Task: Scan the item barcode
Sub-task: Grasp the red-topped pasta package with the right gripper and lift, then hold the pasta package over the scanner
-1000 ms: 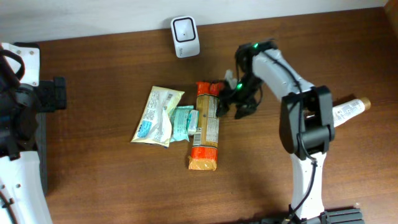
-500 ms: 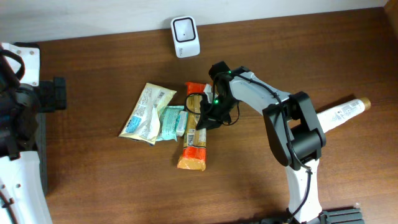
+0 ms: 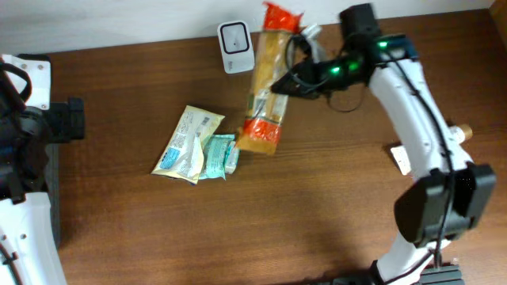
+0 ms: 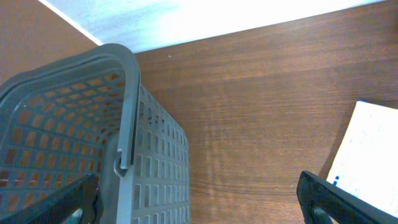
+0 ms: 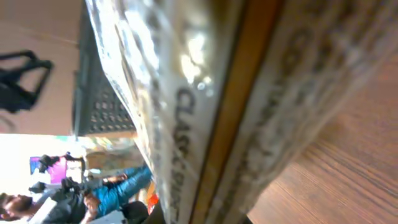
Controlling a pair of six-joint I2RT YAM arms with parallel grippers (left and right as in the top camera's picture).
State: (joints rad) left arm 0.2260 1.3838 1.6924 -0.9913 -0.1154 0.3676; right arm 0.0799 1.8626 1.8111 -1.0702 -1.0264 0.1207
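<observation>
Overhead: right hand clamps orange packet near rear table edge; left hand spread.

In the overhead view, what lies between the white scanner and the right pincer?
The long orange-ended snack pack, gripped by the right pincer, fills that stretch beside the scanner, as the overhead view shows.

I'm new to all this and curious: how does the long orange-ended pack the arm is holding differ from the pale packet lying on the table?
The long orange-ended pack is clamped in the right gripper beside the white scanner; the pale packet lies on the table, untouched. The pack is long and narrow with orange ends; the packet is shorter, broader, cream with a blue corner. Both are wrapped goods.
</observation>
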